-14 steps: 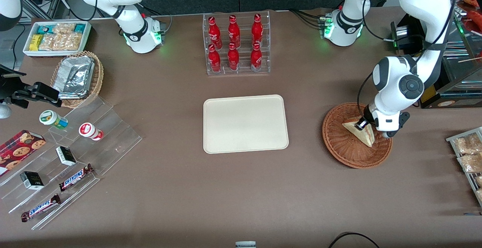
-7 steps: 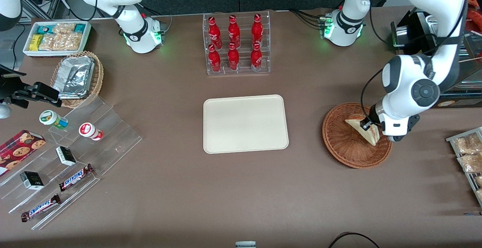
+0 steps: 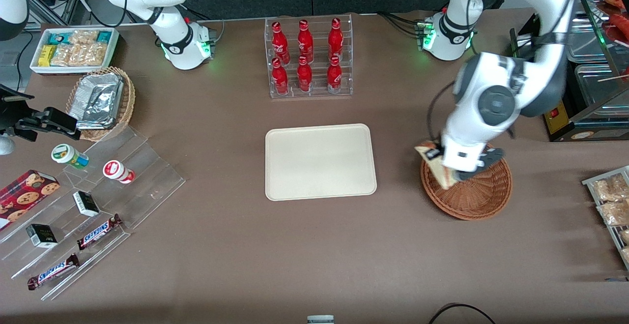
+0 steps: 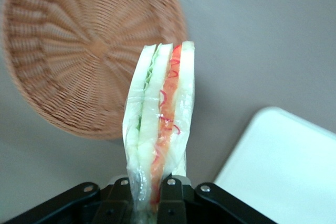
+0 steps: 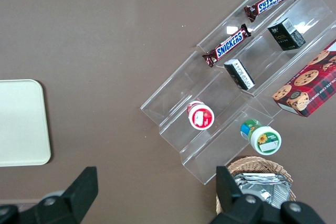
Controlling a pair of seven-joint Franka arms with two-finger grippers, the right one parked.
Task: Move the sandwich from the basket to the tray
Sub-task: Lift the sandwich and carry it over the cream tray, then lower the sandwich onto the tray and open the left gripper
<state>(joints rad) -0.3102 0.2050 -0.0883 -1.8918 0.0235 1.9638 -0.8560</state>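
Note:
My left gripper (image 3: 439,162) is shut on the sandwich (image 3: 433,165), a plastic-wrapped wedge of pale bread with red and green filling (image 4: 160,129). It hangs in the air above the basket's rim on the tray side. The reddish-brown wicker basket (image 3: 476,196) lies below with nothing in it (image 4: 84,51). The cream tray (image 3: 319,162) lies flat in the middle of the table, a short way from the basket; one corner of it (image 4: 283,166) shows beside the held sandwich. The gripper (image 4: 149,190) pinches the sandwich's narrow end between both fingers.
A clear rack of red bottles (image 3: 308,58) stands farther from the front camera than the tray. Toward the parked arm's end are a tan basket of foil packs (image 3: 100,100), a white snack bin (image 3: 73,48) and acrylic steps with snacks (image 3: 78,211). A wire rack of packets (image 3: 612,201) sits at the working arm's end.
The gripper has lifted the sandwich out of the basket and carried it toward the tray; the arm's wrist has swung over the basket's tray-side rim.

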